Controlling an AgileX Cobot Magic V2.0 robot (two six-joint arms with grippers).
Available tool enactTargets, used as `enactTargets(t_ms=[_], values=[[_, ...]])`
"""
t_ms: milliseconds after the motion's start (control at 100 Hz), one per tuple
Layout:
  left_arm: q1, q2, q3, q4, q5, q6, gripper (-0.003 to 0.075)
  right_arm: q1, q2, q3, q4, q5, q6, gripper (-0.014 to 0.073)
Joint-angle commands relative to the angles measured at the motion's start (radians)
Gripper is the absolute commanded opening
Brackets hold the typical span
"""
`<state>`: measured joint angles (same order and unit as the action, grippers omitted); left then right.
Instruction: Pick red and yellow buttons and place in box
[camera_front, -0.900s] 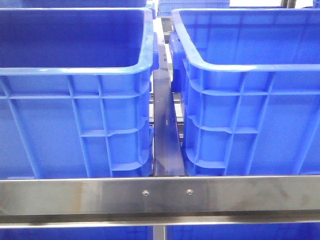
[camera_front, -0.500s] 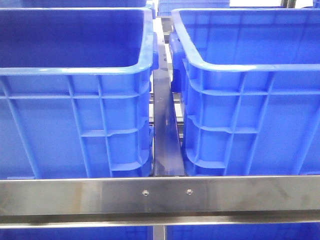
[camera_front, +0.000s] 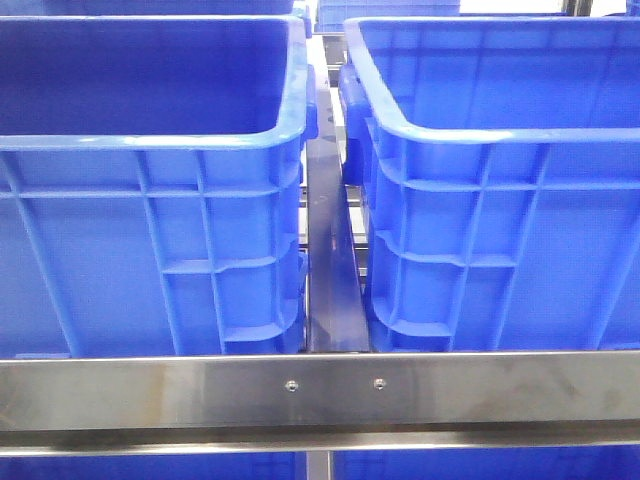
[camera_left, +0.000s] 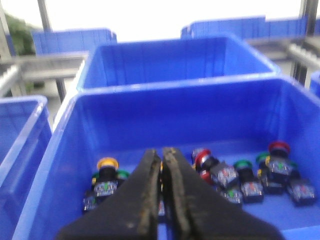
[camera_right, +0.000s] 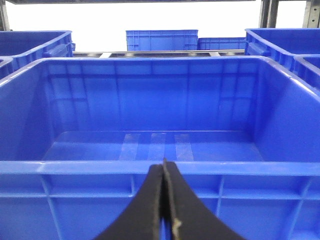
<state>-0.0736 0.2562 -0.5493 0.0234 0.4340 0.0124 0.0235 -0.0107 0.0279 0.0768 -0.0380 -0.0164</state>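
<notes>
In the left wrist view a blue crate (camera_left: 65, 150) holds several push buttons. A yellow-capped button (camera_left: 106, 164) lies on one side. A red-capped button (camera_left: 202, 159) lies near the middle and another red one (camera_left: 279, 147) at the far side. My left gripper (camera_left: 161, 150) hangs over this crate with its jaws nearly together. A button with a bit of yellow shows through the slit; I cannot tell whether it is held. My right gripper (camera_right: 163, 162) is shut and empty in front of an empty blue box (camera_right: 160, 167). Neither gripper shows in the front view.
Green-capped buttons (camera_left: 242, 164) lie mixed among the red ones. The front view shows two blue crates (camera_front: 150, 140) (camera_front: 500, 130) side by side behind a steel rail (camera_front: 320, 390), with a narrow gap between them. More blue crates stand behind in both wrist views.
</notes>
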Motion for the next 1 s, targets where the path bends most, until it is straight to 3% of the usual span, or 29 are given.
enactTargets(t_ms=[0,170,570,670,860,930,990], values=[[0.002,0.129,-0.151,-0.008,0.057,0.012,-0.0019,0.0,-0.021,-0.001,-0.009,-0.081,-0.001,-0.006],[0.002,0.315,-0.304,-0.006,0.195,0.033,-0.0019,0.0,-0.021,-0.001,-0.009,-0.081,-0.001,-0.006],[0.002,0.498,-0.345,-0.006,0.204,0.033,-0.0009,0.0,-0.021,-0.001,-0.009,-0.081,-0.001,-0.006],[0.002,0.518,-0.345,-0.006,0.22,0.033,0.009,0.0,-0.021,-0.001,-0.009,-0.081,-0.001,-0.006],[0.002,0.533,-0.345,-0.008,0.227,0.031,0.0442,0.0,-0.021,-0.001,-0.009,-0.081,-0.001,-0.006],[0.002,0.536,-0.345,-0.01,0.22,0.031,0.0488,0.0,-0.021,-0.001,-0.009,-0.081,-0.001,-0.006],[0.002,0.545,-0.345,-0.012,0.207,0.031,0.0482,0.0,-0.021,-0.001,-0.009,-0.081,-0.001,-0.006]])
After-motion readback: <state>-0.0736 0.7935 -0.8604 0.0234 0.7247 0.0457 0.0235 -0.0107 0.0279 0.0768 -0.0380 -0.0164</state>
